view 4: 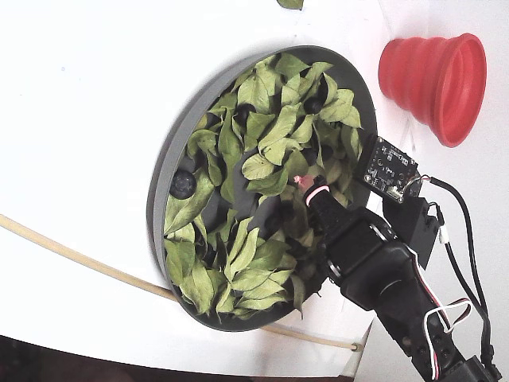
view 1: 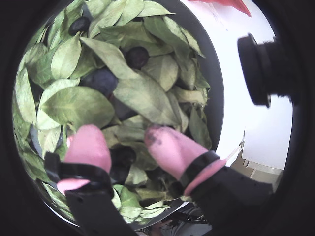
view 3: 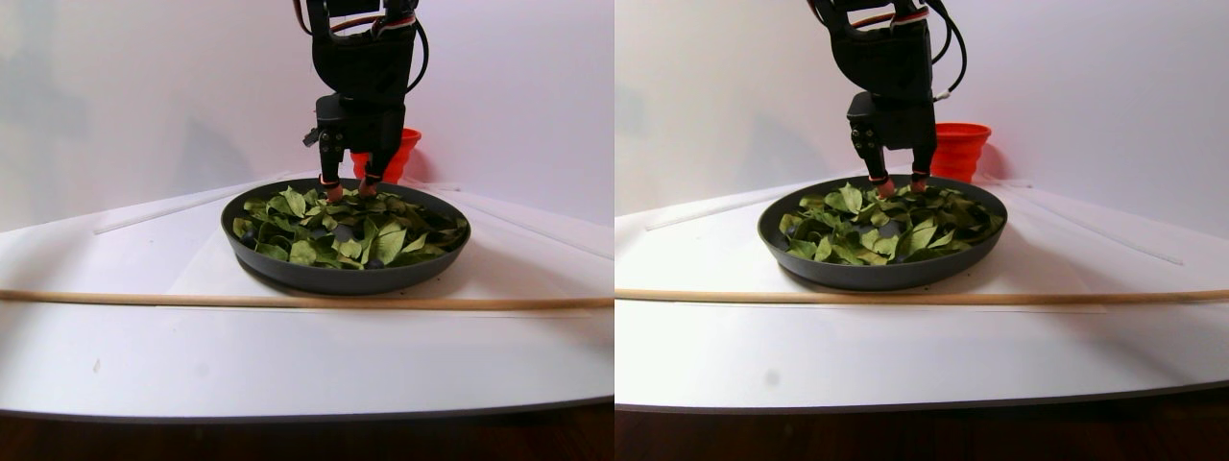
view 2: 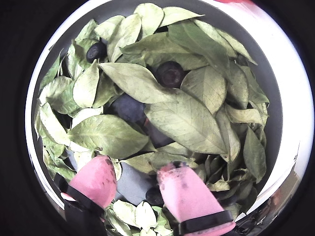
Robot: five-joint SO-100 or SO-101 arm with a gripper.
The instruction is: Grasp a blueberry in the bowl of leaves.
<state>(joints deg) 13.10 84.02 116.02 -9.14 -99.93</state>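
The claw point(view 1: 123, 145) stands open, its two pink-tipped fingers point(view 1: 88, 147) pressed down among the leaves point(view 1: 74, 105) with a gap between them, and a dark blueberry point(view 1: 123, 156) sits low in that gap, not touched on either side as far as a wrist view shows. In another wrist view the claw point(view 2: 135, 179) again shows its pink pads spread, with a dark berry point(view 2: 155, 195) just beside the inner edge of the right pad and partly under leaf. More blueberries lie further into the bowl point(view 2: 275, 98): one round berry point(view 2: 170, 73) half tucked under a broad leaf, a larger one point(view 2: 129, 108) mostly covered, and a small one point(view 2: 96, 50) near the rim. In the stereo pair view the arm comes down at a slant over the far side of the grey bowl point(view 3: 346, 279), the fingertips in the foliage. A red ribbed cup point(view 4: 433, 76) stands beyond the bowl, apart from it, and a thin wooden stick point(view 3: 192, 301) lies across the white table point(view 3: 288, 365) in front
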